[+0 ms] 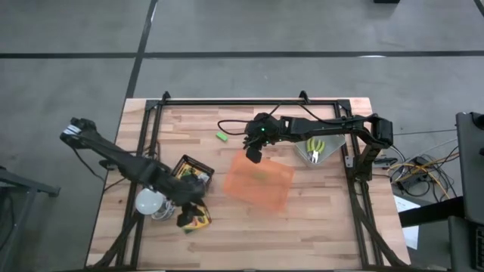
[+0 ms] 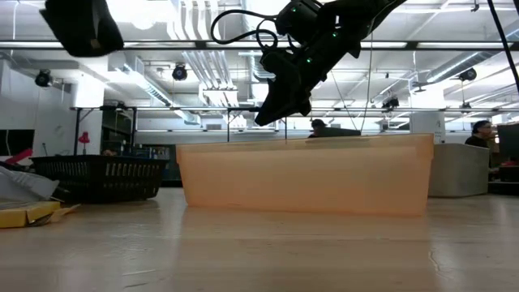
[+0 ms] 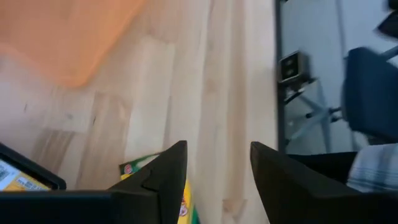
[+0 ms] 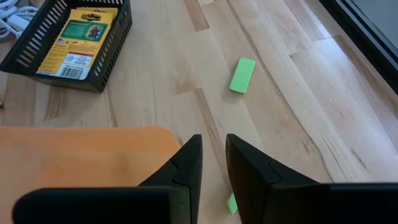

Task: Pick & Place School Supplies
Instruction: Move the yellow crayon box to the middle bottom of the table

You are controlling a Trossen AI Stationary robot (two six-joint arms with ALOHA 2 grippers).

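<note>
We see the right gripper [image 1: 253, 153] hanging above the desk [image 1: 325, 204] at the far left corner of the orange tray [image 1: 259, 183], with its fingers only a narrow gap apart and nothing held between them, so it is released. In the right wrist view a small green thing [image 4: 231, 203] shows between these fingers, low on the desk just beside the tray edge, and we cannot tell what it is because the fingers hide most of it. A green block [image 1: 222, 137] lies farther on the bare wood, well apart from the tray, and the yellow-handled pliers [image 1: 315, 146] rest in a holder at the right side. The left gripper [image 1: 189, 214] is well above the near left part of the desk, released with its fingers wide apart, and a crayon box [image 3: 155, 186] lies under them; another crayon box [image 4: 83, 43] sits inside the black basket [image 1: 178, 165]. We judge that the step in hand is a pick, not a placing, since both grippers are empty. For the right arm, the next move probably calls for going down and closing on the small green thing without pushing the tray.
</note>
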